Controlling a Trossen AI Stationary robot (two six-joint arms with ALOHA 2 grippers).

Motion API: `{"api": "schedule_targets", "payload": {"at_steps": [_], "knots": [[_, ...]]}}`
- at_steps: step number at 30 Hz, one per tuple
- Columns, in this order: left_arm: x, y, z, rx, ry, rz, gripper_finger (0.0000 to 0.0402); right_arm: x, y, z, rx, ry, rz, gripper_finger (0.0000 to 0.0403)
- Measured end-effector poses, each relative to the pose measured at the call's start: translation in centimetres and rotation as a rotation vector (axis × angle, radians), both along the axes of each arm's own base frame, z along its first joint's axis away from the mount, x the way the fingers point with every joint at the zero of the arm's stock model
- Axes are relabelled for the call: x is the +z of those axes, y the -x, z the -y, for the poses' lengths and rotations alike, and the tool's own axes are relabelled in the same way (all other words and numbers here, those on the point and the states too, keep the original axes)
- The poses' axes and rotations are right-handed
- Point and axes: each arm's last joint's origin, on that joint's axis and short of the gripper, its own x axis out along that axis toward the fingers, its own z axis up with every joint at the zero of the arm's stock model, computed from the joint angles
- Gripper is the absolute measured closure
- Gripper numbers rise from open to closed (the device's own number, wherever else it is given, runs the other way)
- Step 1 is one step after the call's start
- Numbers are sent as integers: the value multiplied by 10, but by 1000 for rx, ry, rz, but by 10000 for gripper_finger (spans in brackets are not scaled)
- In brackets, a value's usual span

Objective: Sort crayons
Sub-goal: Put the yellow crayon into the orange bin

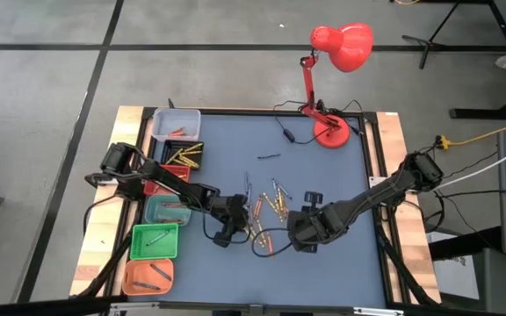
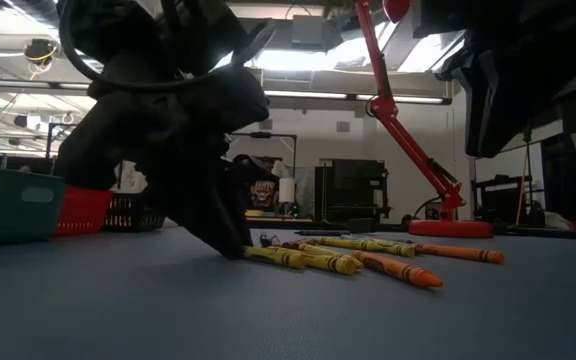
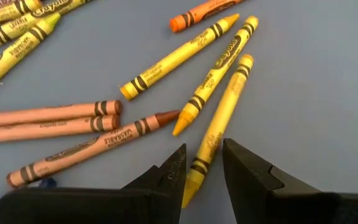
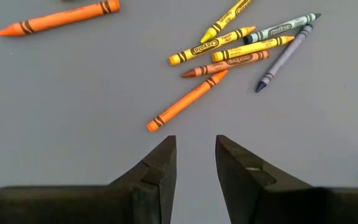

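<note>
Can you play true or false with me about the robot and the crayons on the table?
1. The left gripper has a yellow crayon between its open fingers. True.
2. The right gripper is holding an orange crayon. False: it is open and empty, with the orange crayon lying just ahead of it.
3. The lamp on the table is blue. False: it is red.
4. Small bins stand along the table's left edge. True.

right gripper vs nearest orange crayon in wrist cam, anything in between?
Nothing. In the right wrist view the right gripper stands open, and only bare grey table separates its fingertips from the orange crayon ahead.
</note>
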Motion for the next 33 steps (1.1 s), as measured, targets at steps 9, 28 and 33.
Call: {"api": "schedule_targets", "payload": {"at_steps": [9, 28, 33], "knots": [[-3, 4, -1, 1, -11, -59, 312, 0, -2, -1, 0, -11, 20, 293], [0, 8, -1, 14, 11, -92, 393, 1, -15, -8, 0, -77, 146, 293], [11, 15, -2, 44, 34, -131, 395, -2, -19, -10, -2, -82, 169, 293]]}}
